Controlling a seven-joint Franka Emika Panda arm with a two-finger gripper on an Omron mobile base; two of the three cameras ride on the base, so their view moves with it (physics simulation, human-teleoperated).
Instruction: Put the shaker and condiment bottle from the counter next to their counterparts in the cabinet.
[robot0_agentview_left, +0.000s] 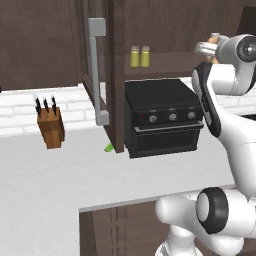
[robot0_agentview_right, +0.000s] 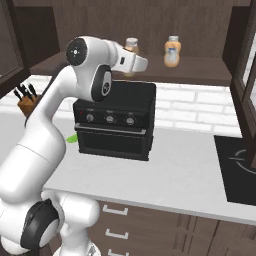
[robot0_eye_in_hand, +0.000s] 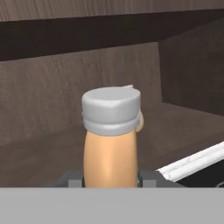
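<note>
Kitchen setting, rendered: pale counter (robot0_agentview_left: 45, 185) across the lower half of the left base view, white brick backsplash behind it, dark wood cabinet (robot0_agentview_left: 117, 75) above.

Item 1. Black oven (robot0_agentview_left: 165, 117), three knobs, standing on the counter at centre frame, directly under the cabinet shelf.

Item 2. Knife block (robot0_agentview_left: 51, 127), wooden, three dark handles, left of centre on the counter, well apart from the oven.

Item 3. Cabinet door, swung open, with long grey bar handle (robot0_agentview_left: 96, 70), upper middle of the left base view.

Item 4. Two yellow-green shakers (robot0_agentview_left: 140, 56), side by side on the shelf above the oven, upright.

Item 5. Orange bottle with pale label (robot0_agentview_right: 172, 51), upright on the shelf, upper centre-right of the right base view.

Item 6. Condiment bottle (robot0_eye_in_hand: 110, 144), orange body, grey-white cap, at centre of the hand view, clamped between the fingers of the gripper (robot0_eye_in_hand: 110, 178). Gripper clenched on it, inside the cabinet, shelf boards behind. In the right base view it sits left of the shelved orange bottle, near it, not touching.

Item 7. Small green object (robot0_agentview_left: 108, 147) on the counter beside the oven's lower left corner; kind not discernible.
</note>
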